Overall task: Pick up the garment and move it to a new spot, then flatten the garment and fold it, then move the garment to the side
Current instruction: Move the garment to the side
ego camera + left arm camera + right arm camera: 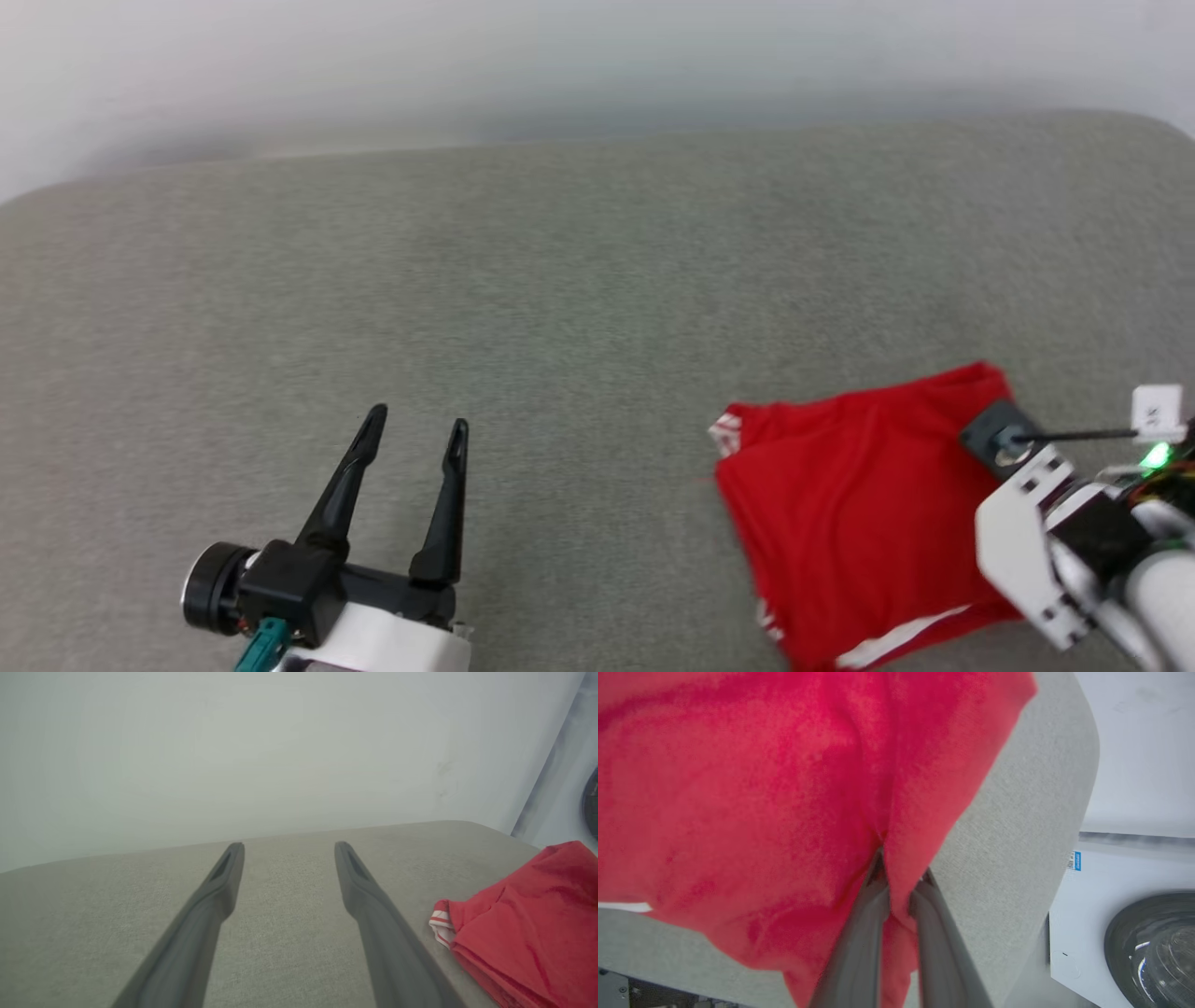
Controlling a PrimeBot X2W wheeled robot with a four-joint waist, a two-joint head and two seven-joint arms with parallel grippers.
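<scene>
The garment lies on the desk, well to the right of the left jaws, which stand spread over the desk with nothing between them. The garment's right edge sits between the right jaws, which are pinched together on a fold of it. Beyond the tips of both jaws the desk runs back to a wall, and a washing machine stands off the desk's edge, to the right of the right jaws.

Grey surface lies open left of the garment.

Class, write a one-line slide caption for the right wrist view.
Right gripper pinches a fold of the red garment on the grey padded surface.
</scene>
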